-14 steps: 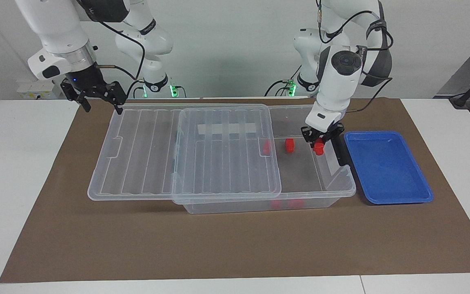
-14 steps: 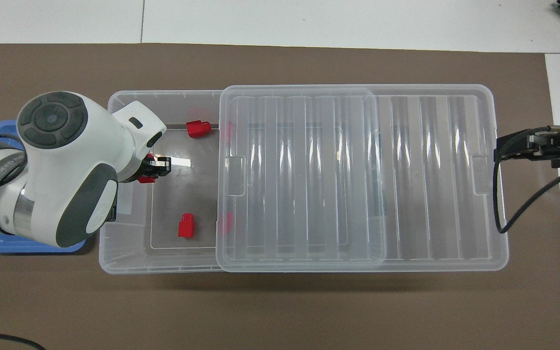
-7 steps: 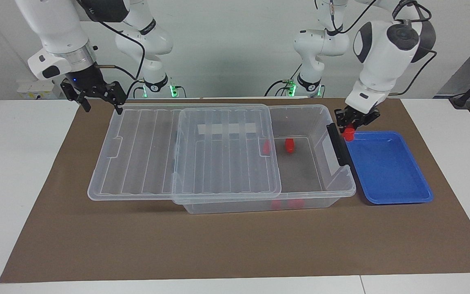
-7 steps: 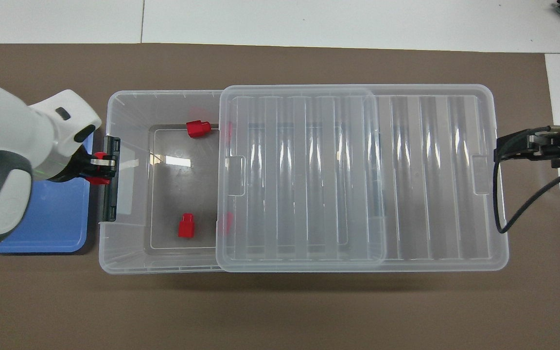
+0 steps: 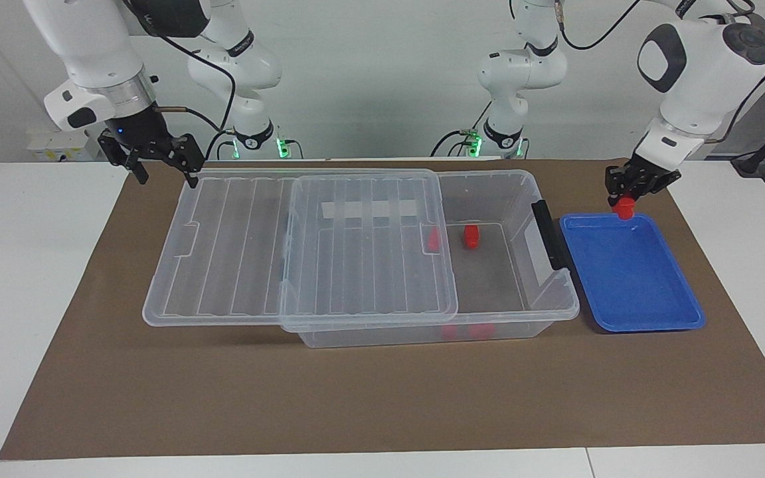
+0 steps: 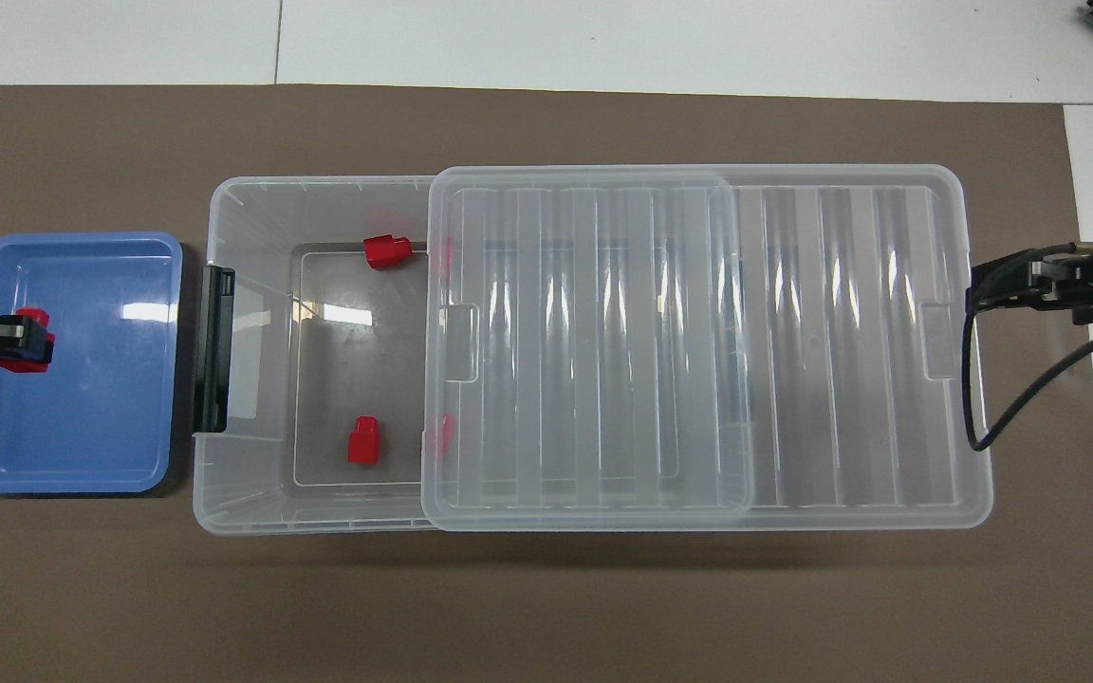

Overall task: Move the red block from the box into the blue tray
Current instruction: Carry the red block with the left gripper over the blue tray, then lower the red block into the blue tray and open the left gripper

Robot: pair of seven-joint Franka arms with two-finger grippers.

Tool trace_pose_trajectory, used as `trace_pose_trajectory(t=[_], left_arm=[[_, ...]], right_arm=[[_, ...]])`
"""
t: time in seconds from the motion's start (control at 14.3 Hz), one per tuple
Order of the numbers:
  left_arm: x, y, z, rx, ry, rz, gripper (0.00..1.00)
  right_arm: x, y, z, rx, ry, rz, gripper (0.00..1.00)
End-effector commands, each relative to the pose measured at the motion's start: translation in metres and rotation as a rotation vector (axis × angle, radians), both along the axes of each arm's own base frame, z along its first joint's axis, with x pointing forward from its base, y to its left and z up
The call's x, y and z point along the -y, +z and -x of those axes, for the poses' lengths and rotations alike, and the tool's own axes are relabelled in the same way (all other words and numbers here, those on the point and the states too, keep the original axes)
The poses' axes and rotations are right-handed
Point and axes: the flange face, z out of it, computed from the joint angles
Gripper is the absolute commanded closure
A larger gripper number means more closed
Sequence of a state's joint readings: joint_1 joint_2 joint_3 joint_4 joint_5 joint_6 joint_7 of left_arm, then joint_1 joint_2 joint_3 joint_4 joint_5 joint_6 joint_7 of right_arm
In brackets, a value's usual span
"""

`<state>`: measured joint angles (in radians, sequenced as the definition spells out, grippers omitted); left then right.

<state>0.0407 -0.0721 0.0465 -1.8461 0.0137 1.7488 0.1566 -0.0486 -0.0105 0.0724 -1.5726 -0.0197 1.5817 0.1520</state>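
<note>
1. A brown mat (image 5: 382,398) covers the middle of a white table (image 5: 30,279) set against a pale wall, with the two arms' bases at the wall side.
2. The box (image 5: 509,312), a clear bin, sits mid-mat with its ribbed lid (image 5: 303,252) slid toward the right arm's end, leaving the end with the black handle (image 5: 548,234) uncovered.
3. The blue tray (image 5: 641,292) lies just beside that handle end, toward the left arm's end of the table.
4. The left gripper (image 5: 629,199) hangs high over the tray, clamped on the red block (image 5: 623,210), which is off the tray floor (in the overhead view most of this arm is cut off at the frame edge).
5. The right gripper (image 5: 165,168) waits, fingers spread wide and holding nothing, high by the middle of the lid's edge at its own end.
6. Two loose red blocks (image 6: 385,249) (image 6: 362,441) lie in the uncovered part of the bin; further red shapes show only as blurs through the lid's edge and the bin's wall.
</note>
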Motion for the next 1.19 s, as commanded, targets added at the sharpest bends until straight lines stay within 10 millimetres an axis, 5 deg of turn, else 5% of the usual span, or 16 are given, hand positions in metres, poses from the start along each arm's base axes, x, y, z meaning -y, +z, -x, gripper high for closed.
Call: trace_pose_trajectory(t=[0.0, 0.14, 0.21, 0.35, 0.42, 0.77, 0.98, 1.12], left_arm=[[-0.036, -0.001, 0.008, 0.015, -0.055, 0.016, 1.0], [-0.049, -0.012, 0.007, 0.04, -0.054, 0.011, 1.0], [-0.053, -0.022, 0.007, 0.055, -0.046, 0.007, 1.0], [-0.056, -0.044, 0.001, 0.085, -0.041, 0.0, 1.0], [-0.056, -0.053, -0.003, 0.095, -0.044, -0.003, 1.0], [-0.059, -0.084, -0.015, 0.121, -0.031, -0.01, 1.0], [-0.057, -0.126, -0.007, 0.146, -0.025, -0.016, 1.0], [-0.057, -0.133, -0.006, 0.147, -0.002, -0.015, 1.0]], right_arm=[[0.017, -0.016, -0.004, 0.017, -0.009, -0.002, 0.05], [0.029, -0.033, -0.008, 0.024, -0.01, -0.007, 0.09], [0.032, -0.037, -0.01, 0.034, -0.009, -0.029, 0.21], [0.048, -0.047, -0.011, 0.047, -0.032, -0.037, 0.83], [0.059, -0.059, -0.011, 0.043, 0.003, -0.036, 1.0], [0.084, -0.113, -0.013, 0.104, -0.007, -0.025, 1.0], [0.086, -0.128, -0.017, 0.102, -0.117, -0.031, 1.0], [0.085, -0.134, -0.018, 0.091, -0.169, -0.03, 1.0]])
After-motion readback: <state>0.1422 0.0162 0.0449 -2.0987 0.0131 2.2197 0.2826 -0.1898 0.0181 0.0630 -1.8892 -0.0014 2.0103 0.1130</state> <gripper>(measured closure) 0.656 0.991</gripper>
